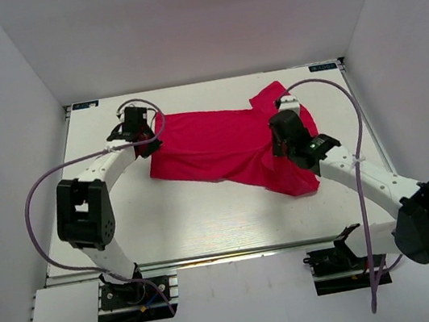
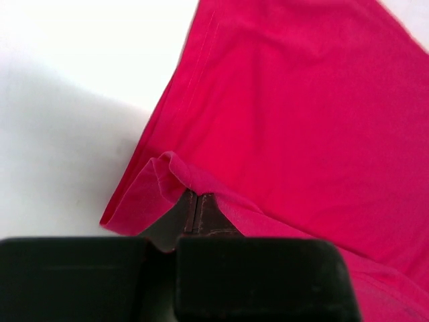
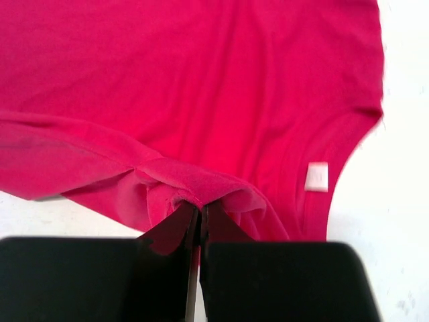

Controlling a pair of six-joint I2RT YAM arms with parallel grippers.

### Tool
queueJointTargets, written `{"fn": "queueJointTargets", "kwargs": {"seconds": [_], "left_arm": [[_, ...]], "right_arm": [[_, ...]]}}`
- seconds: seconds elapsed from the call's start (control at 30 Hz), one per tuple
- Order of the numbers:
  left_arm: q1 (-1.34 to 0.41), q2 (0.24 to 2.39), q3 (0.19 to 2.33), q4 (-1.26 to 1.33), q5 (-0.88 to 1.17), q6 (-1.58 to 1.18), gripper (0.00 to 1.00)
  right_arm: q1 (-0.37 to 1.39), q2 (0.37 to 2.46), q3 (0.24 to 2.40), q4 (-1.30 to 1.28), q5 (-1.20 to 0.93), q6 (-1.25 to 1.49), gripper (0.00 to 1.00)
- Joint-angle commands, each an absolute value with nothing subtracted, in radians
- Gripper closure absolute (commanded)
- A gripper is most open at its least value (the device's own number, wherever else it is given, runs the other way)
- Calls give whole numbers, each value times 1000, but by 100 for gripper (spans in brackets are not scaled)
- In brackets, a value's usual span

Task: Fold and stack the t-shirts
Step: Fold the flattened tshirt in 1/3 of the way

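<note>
The t-shirt lies spread on the far half of the table. The left gripper is clamped on a fold at its edge, the right gripper on one near the neck. The cloth looks light and limp, so hems seem best to hold.

- Top view was bright and even, soft shadows on the table
- Left wrist view had blown-out white table, grey shadow at its left
- t-shirt red looked saturated; wrist-view foregrounds soft
</note>
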State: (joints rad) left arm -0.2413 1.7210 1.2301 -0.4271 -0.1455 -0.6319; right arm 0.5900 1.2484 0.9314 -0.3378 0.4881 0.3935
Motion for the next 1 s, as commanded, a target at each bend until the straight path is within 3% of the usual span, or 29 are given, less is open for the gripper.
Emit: {"fn": "queueJointTargets", "kwargs": {"seconds": [0.0,0.53,0.8,0.97], "left_arm": [[-233,1767,1322,-431,-181,-601,100],[-215,2040,1600,-442,-140,-546,100],[-215,2086,1635,-431,-138,-503,100],[-215,2120,1658,-420,-117,-480,100]], "right_arm": [[551,1272,992,-192,391,209,100],[364,1571,1112,-129,14,-213,100],[304,1643,1216,-160,-250,-497,100],[269,1709,1314,-274,-299,-592,100]]}}
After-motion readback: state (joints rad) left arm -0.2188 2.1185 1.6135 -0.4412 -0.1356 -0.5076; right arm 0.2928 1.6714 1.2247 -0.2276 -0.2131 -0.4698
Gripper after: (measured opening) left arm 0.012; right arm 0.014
